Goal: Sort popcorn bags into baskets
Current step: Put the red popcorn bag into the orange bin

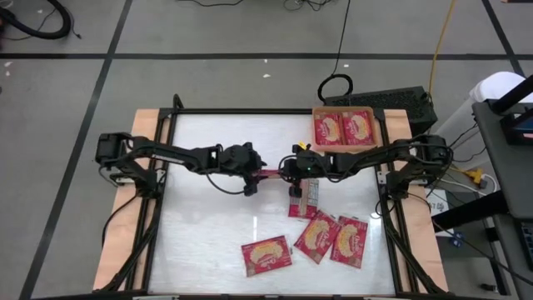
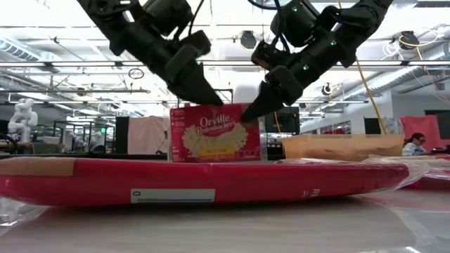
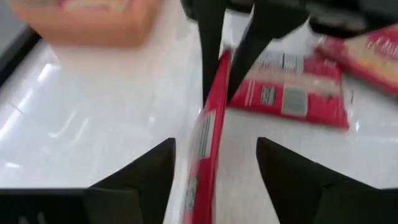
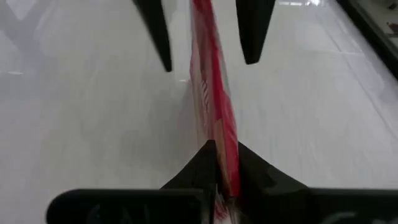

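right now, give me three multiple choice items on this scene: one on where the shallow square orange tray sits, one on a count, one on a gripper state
1. The shallow square orange tray sits:
A) on the right arm's side
B) on the left arm's side
C) between the grippers

2. Flat red popcorn packets in the tray:
A) none
B) two
C) four

3. Which gripper clamps the upright red packet?
A) left
B) right
C) neither

Answers:
1 A: the high view shows it at the table corner by the right arm.
2 B: two lie side by side in it.
3 B: the right gripper pinches the packet, while the left gripper straddles it, open.
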